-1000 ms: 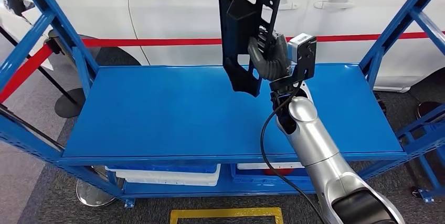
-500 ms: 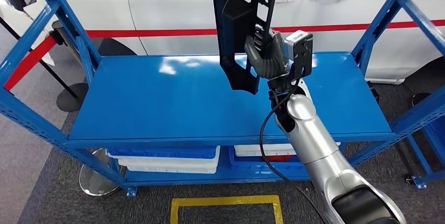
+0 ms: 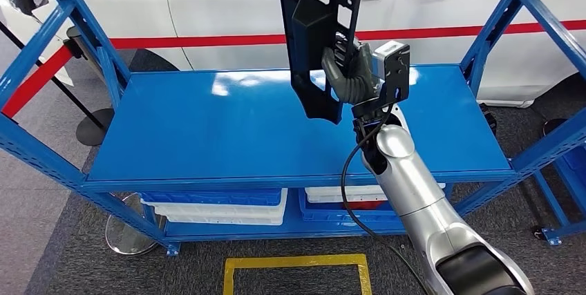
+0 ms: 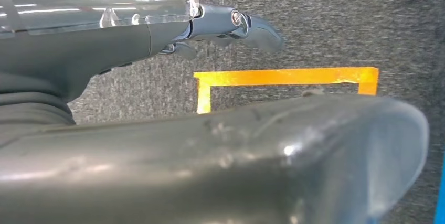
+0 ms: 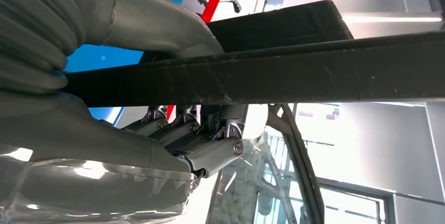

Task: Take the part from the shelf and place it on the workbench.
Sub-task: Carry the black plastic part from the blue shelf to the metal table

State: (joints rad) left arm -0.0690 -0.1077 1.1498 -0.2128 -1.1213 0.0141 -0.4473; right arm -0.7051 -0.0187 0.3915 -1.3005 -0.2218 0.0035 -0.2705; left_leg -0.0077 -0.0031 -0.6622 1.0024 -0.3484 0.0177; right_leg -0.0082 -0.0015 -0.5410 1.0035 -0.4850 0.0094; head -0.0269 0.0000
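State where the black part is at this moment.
In the head view, the black part hangs upright above the blue shelf, right of centre, gripped by the right hand.

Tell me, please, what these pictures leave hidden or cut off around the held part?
- Black part: its upper end is cut by the head view's top edge.
- Right hand: fingers behind the part hidden.
- White bins: contents hidden under the blue shelf.

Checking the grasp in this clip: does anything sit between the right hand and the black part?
Nothing visible does. The right hand already grips the black part, thumb on one face and fingers on the other in the right wrist view, holding it upright above the blue shelf.
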